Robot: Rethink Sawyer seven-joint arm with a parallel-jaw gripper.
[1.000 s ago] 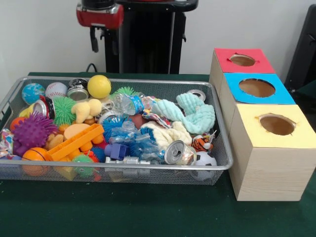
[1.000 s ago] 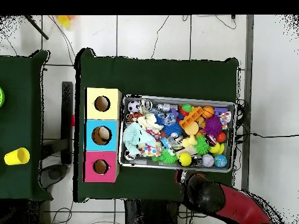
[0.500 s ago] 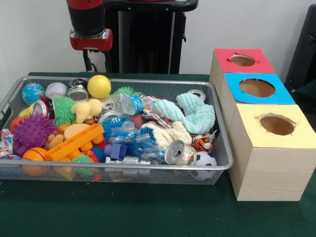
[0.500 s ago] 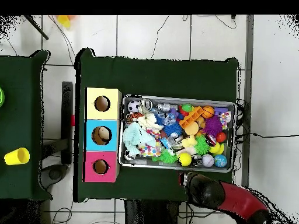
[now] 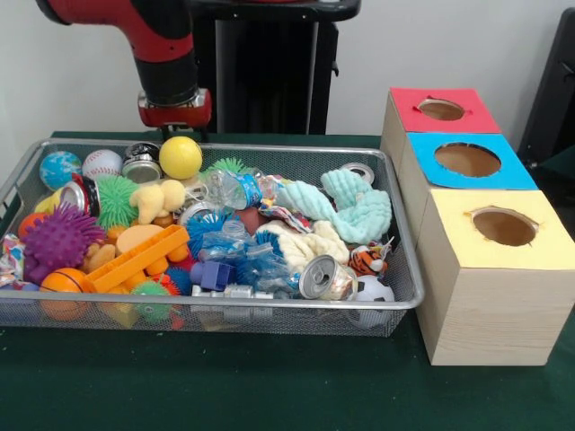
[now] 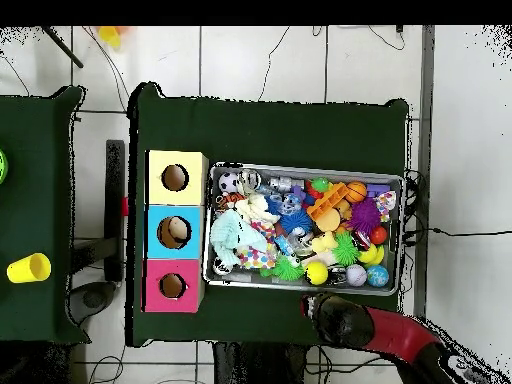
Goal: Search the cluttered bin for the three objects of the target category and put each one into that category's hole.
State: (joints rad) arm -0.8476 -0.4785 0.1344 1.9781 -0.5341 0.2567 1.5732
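Note:
The wire mesh bin (image 5: pixel 269 148) is full of clutter. A pale yellow plush animal (image 5: pixel 157 199) lies at its left middle, beside a green spiky ball. A small striped tiger plush (image 5: pixel 368 260) lies near the right front corner, next to a soccer ball. I cannot pick out a third plush. The red-topped box with its round hole (image 5: pixel 441 109) stands farthest back of the row on the right; it also shows in the overhead view (image 6: pixel 173 286). My gripper (image 5: pixel 175 118) hangs at the bin's far rim, just behind a yellow ball (image 5: pixel 181 157); its end is hidden.
A blue-topped box (image 5: pixel 467 160) and a yellow-topped box (image 5: pixel 503 227) stand in the row in front of the red one. Mint cloths (image 5: pixel 350 206), cans, crushed bottles, spiky balls and an orange block (image 5: pixel 135 260) crowd the bin. From overhead, the arm (image 6: pixel 345 320) sits at the bin's lower edge.
The arm has come down and swung toward the bin's far rim. Its red wrist cuff is now just above the yellow ball. Nothing in the bin has moved.

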